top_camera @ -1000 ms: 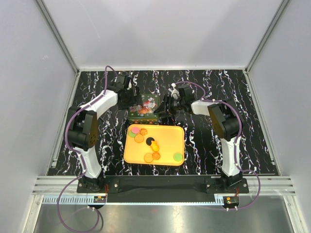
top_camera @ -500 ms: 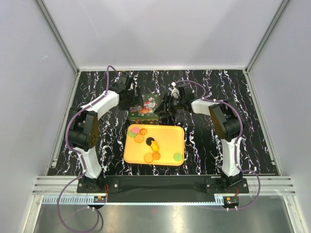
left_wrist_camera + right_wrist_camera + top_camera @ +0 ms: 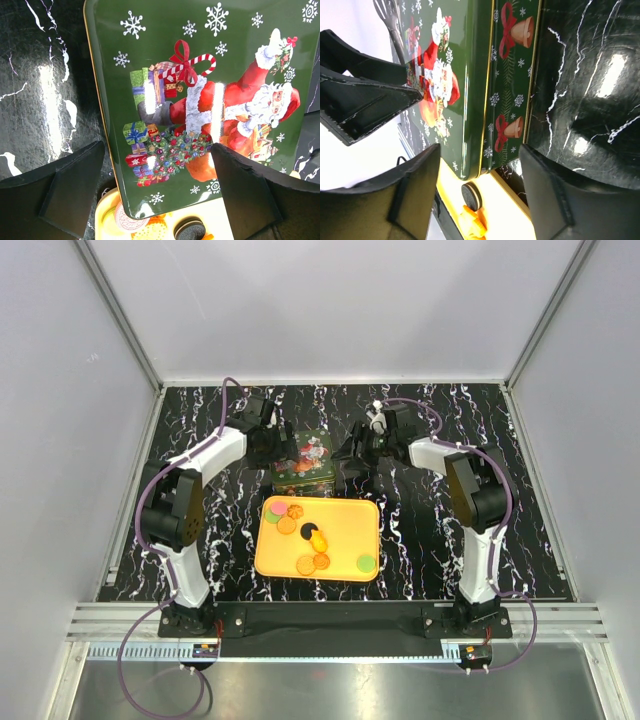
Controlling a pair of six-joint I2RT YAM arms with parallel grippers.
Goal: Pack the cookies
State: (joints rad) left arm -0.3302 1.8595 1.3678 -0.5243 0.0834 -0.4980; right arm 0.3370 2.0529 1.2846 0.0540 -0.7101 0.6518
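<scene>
**Tin lidded while cookies sit on the tray**

While the Christmas cookie tin (image 3: 305, 462) stands with its Santa lid (image 3: 200, 100) on, just behind the yellow tray (image 3: 362, 515), the cookies (image 3: 303, 536) lie loose on that tray. Both the left end effector (image 3: 155, 185) and the right end effector (image 3: 480, 165) hover spread wide, holding nothing, flanking the tin. A careless descent could nudge the glossy tin across the marble surface (image 3: 420, 530), or onto the tray's rim, scattering cookies.

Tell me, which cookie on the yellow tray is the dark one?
The dark one is the black sandwich cookie near the middle of the yellow tray, with a cream line showing. The other cookies are orange, pink or green.
</scene>
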